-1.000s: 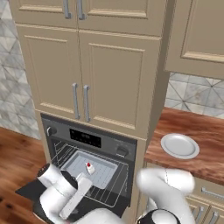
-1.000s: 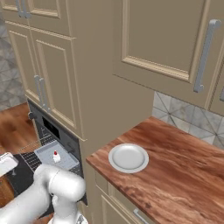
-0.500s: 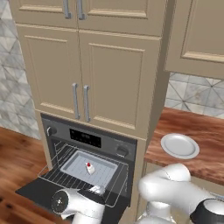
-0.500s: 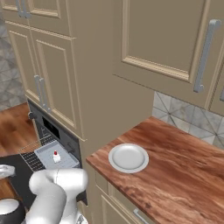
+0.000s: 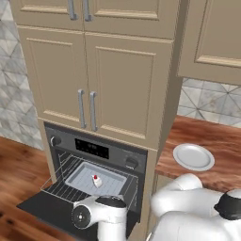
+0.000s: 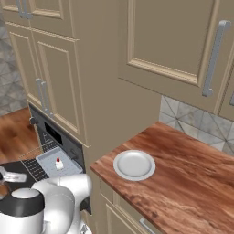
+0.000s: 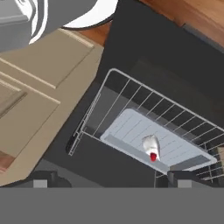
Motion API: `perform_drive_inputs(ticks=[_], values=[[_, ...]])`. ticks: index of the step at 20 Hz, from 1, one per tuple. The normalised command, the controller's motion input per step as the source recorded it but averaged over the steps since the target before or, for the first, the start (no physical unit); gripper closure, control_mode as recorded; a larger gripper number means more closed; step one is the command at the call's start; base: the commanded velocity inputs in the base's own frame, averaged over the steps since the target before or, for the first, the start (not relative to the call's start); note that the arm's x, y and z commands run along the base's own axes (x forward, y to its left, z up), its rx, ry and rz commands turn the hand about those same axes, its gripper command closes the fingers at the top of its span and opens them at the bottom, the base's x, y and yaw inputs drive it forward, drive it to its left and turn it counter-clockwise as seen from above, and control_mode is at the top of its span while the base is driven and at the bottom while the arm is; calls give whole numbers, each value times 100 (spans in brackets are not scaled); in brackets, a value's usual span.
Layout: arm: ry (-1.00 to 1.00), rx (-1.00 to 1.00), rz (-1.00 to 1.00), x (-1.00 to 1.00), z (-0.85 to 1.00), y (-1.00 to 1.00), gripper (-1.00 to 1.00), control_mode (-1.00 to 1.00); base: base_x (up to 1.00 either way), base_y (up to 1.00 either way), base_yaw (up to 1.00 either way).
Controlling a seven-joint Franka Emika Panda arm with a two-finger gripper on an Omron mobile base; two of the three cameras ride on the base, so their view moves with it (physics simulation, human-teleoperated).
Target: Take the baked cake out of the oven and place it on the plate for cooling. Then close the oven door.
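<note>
The baked cake, tiny and white with a red dot, sits on a grey tray on the pulled-out wire rack of the oven. The oven door hangs open and flat. In the hand view my gripper is open, its two tips far apart, and looks at the cake from a distance with nothing between the fingers. The plate lies bare on the wooden counter to the right of the oven. Both base views show only my arm, not the fingers.
Beige cabinet doors rise above the oven, with more wall cabinets over the counter. Wooden floor lies left of the open door. My white arm crowds the space just in front of the rack.
My arm has shifted toward the middle of the rack and folded low in front of the oven. Cake, tray, plate and door stay where they were.
</note>
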Motion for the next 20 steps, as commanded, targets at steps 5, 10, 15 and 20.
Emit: perform_drive_inputs(ticks=[5,10,15,20], values=[[9,-6,-11,15,20,22,-100,-100,0,0,0],[37,-25,-3,25,30,42,-100,-100,0,0,0],[30,-13,-2,24,35,11,-100,-100,0,0,0],[1,0,1,6,5,-18,-100,-100,0,0,0]])
